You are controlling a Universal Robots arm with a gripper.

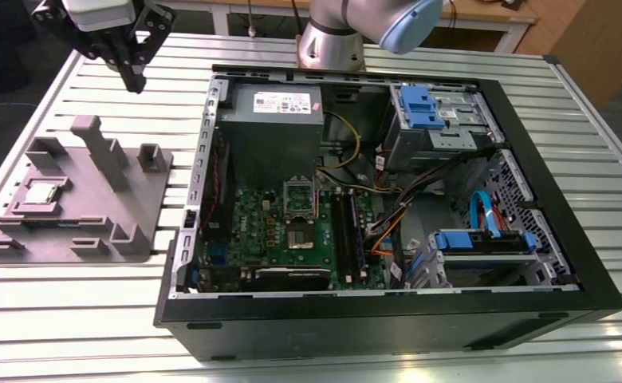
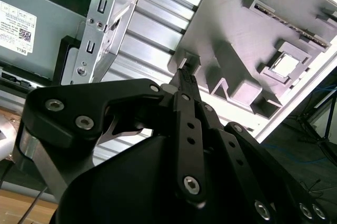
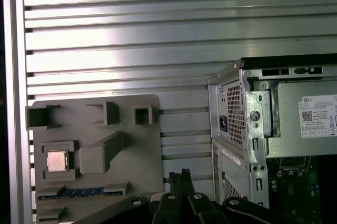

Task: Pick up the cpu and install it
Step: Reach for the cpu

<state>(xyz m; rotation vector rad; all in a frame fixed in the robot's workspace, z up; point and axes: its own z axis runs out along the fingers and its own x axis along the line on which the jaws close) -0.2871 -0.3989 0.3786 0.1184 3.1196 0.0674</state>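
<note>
The slatted table (image 1: pixel 77 319) carried an open computer case (image 1: pixel 396 327) and, to the exterior view's left of it, a grey fixture plate (image 1: pixel 146 203). The gripper (image 1: pixel 133 84) hung over the table near the plate's far end, its fingers drawn together on nothing. The cpu (image 1: pixel 43 194) lay flat in a square pocket of the plate. The pick-up looked not yet begun. Grasping would call for parted fingers centred over the chip.

A white label (image 3: pixel 317 117) with dark print and a square code is seen on the grey power supply box (image 3: pixel 295 142) in both wrist views. Its fine lines cannot be made out.
</note>
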